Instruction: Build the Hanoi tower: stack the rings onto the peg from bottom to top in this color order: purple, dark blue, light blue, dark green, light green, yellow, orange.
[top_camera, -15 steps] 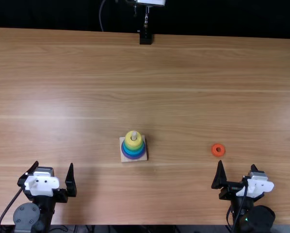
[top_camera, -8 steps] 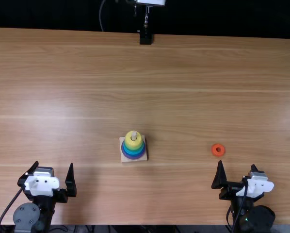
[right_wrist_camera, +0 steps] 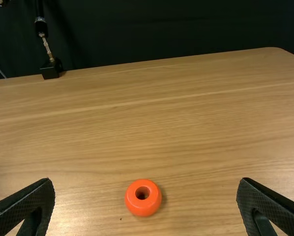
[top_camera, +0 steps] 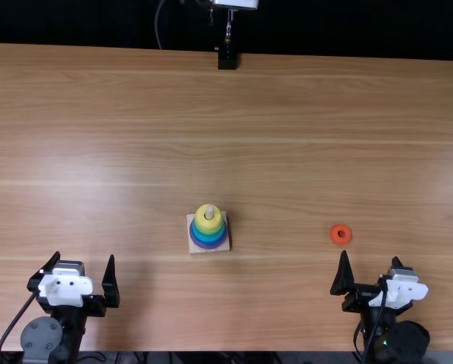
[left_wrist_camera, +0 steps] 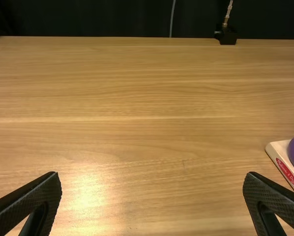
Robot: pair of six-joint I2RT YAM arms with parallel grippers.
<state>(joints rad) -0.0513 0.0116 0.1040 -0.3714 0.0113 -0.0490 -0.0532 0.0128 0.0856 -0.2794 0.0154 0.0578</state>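
The wooden base [top_camera: 197, 248] stands left of the middle, its peg [top_camera: 209, 211] poking up through a stack with the yellow ring [top_camera: 204, 221] on top and the purple ring [top_camera: 211, 246] lowest; blue and green rings lie between. The orange ring [top_camera: 341, 234] lies flat on the table at the right. My left gripper [top_camera: 85, 265] is open at the near left; my right gripper [top_camera: 370, 262] is open just nearer than the orange ring. In the left wrist view, the left gripper [left_wrist_camera: 152, 179] holds nothing. In the right wrist view, the orange ring [right_wrist_camera: 143, 197] lies beyond the right gripper [right_wrist_camera: 145, 184].
A black clamp mount [top_camera: 227, 59] with a thin stand sits at the far edge of the wooden table [top_camera: 325, 114]. A dark curtain hangs behind the table.
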